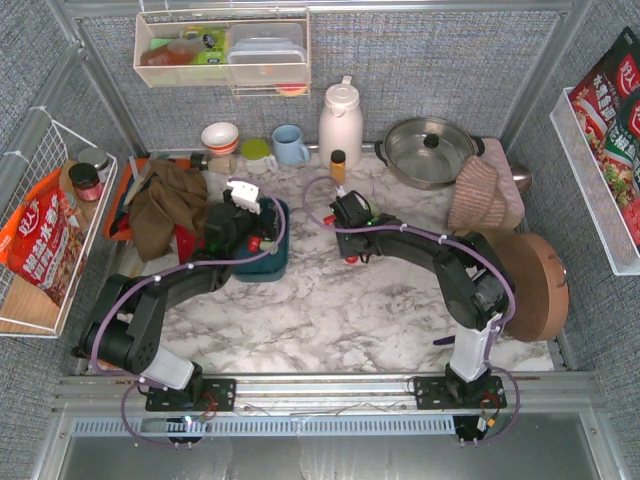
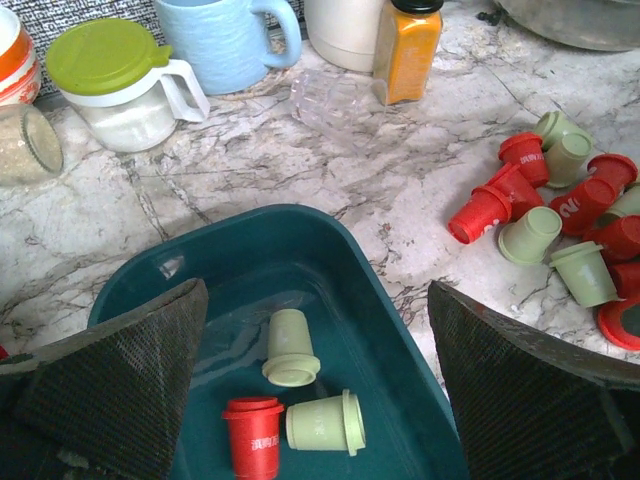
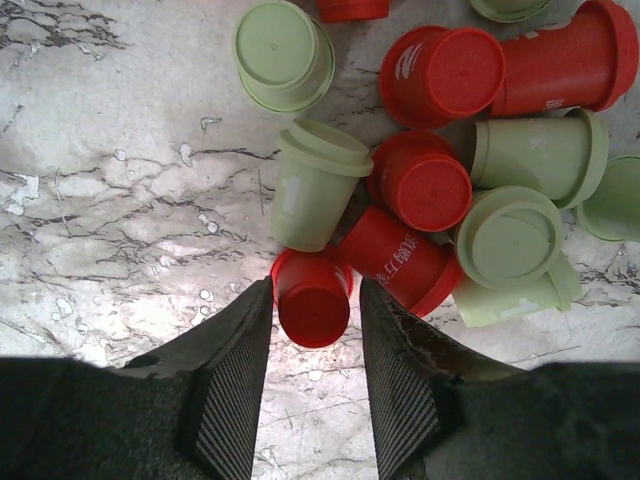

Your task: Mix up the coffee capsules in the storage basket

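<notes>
The dark teal storage basket [image 2: 250, 235] lies under my left gripper [image 2: 315, 295], which hangs wide open above it. Inside lie three coffee capsules: two pale green ones [image 2: 290, 348] [image 2: 322, 422] and a red one [image 2: 252, 435]. To the basket's right, a loose pile of red and green capsules [image 2: 560, 205] sits on the marble. My right gripper [image 3: 316, 290] is down at that pile, its jaws close on either side of a red capsule [image 3: 312, 312]; the left finger meets its rim and a thin gap shows at the right finger. In the top view the basket [image 1: 272, 262] is left of centre.
Behind the basket stand a green-lidded jar [image 2: 110, 70], a blue mug [image 2: 225, 40], an orange spice bottle [image 2: 408, 50] and a clear plastic piece [image 2: 335, 100]. A white thermos [image 1: 340, 120] and a steel pot [image 1: 428, 150] line the back. A brown cloth [image 1: 165, 205] lies left, a round wooden board [image 1: 535, 285] right.
</notes>
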You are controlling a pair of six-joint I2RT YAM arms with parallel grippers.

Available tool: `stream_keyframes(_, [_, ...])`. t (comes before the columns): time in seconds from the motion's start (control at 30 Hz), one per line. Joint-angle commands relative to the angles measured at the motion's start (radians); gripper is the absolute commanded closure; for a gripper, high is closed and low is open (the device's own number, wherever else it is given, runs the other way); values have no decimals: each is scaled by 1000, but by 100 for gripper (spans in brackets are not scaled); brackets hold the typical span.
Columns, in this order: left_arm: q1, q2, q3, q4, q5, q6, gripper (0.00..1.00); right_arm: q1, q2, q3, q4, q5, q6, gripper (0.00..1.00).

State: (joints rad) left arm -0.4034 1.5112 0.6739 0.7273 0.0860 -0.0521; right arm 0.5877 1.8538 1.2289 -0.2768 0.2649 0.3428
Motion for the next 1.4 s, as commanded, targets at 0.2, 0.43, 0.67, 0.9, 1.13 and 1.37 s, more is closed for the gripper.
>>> stream_keyframes(0.2, [-24,4,-3,28,103,92,1,-2,-77,-51,43,-41,-12,79])
stream_keyframes(0.43, [-111,-9,-32,37,311,287,1,-2,-397,-299,319,-231,-21,81])
stream_keyframes(0.67, [-173,-27,-132,208,530,362,1,-1,-660,-505,593,-370,19,81])
stream_keyframes(0.9, [-199,1,-146,301,714,300,1,1,-686,-556,730,-479,82,81])
stream_keyframes(1.13, [-229,4,-169,398,695,260,1,9,-627,-550,802,-556,141,81])
stream_keyframes(1.37, [-234,-12,-185,437,656,253,1,21,-572,-539,834,-602,163,81])
